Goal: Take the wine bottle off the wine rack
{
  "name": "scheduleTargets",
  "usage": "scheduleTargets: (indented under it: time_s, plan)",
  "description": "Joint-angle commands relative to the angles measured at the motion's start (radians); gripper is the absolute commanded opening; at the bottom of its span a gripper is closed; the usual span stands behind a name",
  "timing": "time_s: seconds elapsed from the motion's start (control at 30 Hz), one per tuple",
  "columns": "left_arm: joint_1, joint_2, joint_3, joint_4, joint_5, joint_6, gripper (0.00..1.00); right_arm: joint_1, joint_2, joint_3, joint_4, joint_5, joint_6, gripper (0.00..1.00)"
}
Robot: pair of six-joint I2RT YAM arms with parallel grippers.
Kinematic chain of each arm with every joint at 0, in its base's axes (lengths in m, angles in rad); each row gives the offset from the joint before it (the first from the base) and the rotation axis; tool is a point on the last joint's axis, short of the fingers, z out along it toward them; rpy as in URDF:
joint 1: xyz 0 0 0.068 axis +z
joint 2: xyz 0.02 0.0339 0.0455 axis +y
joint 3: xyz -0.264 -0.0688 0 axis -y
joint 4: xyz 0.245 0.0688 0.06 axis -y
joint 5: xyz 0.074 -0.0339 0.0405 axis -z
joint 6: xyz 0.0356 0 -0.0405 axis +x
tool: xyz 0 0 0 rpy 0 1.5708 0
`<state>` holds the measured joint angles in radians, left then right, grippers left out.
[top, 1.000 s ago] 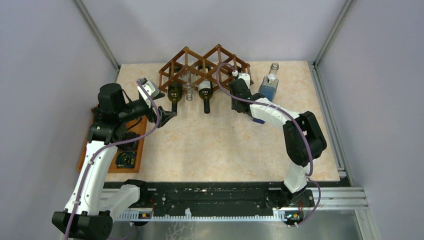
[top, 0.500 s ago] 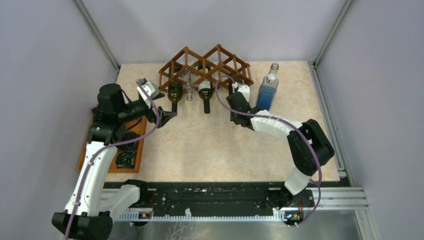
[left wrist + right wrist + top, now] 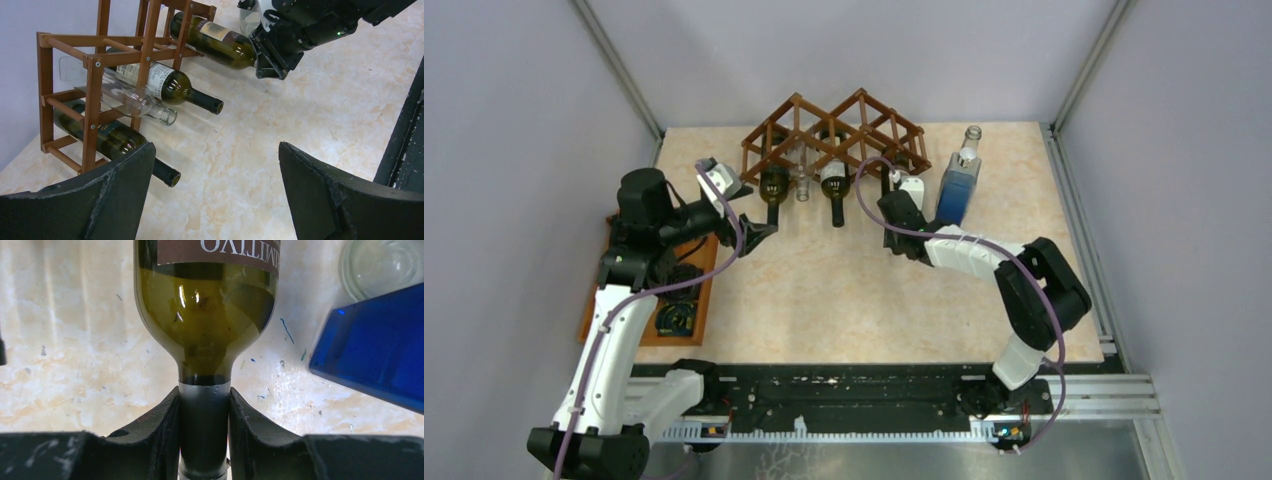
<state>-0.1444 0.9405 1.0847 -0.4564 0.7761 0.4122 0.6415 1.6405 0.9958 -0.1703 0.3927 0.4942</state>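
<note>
The brown lattice wine rack [image 3: 824, 135] stands at the back of the table, also seen in the left wrist view [image 3: 92, 100]. My right gripper [image 3: 204, 392] is shut on the dark neck of a green wine bottle [image 3: 205, 295] with a brown label. That bottle [image 3: 215, 42] lies slanted, its base end still in the rack's right lower cell, with the right gripper [image 3: 270, 55] at its neck. From above, the right gripper [image 3: 896, 195] sits just in front of the rack's right end. My left gripper [image 3: 742, 205] is open and empty before the rack's left end, its fingers [image 3: 120, 190] wide apart.
Two more green bottles [image 3: 834, 185] [image 3: 773, 185] and a clear glass bottle [image 3: 802, 185] lie in the rack, necks pointing forward. A blue square bottle [image 3: 957, 185] and a clear bottle [image 3: 972, 135] stand just right of the rack. An orange-brown tray [image 3: 649, 300] lies at the left edge.
My right gripper has drawn back from the rack toward the near side with the bottle's neck in it. The left arm has stayed put.
</note>
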Motion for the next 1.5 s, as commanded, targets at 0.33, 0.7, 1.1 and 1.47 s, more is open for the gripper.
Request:
scheduleTargets:
  time_s: [0.33, 0.7, 1.1, 1.47]
  plan:
    - [-0.004, -0.021, 0.006, -0.007, 0.016, 0.000, 0.99, -0.011, 0.129, 0.050, 0.163, -0.023, -0.031, 0.07]
    - [-0.004, -0.020, 0.013, -0.013, 0.011, 0.004, 0.99, -0.037, 0.170, 0.057, 0.195, -0.033, -0.036, 0.58]
    - [-0.004, -0.019, 0.032, -0.020, 0.010, 0.001, 0.99, -0.092, 0.208, 0.170, 0.172, -0.054, -0.067, 0.71]
    - [-0.004, -0.016, 0.047, -0.024, 0.005, 0.002, 0.99, -0.097, 0.259, 0.192, 0.158, -0.078, -0.049, 0.66]
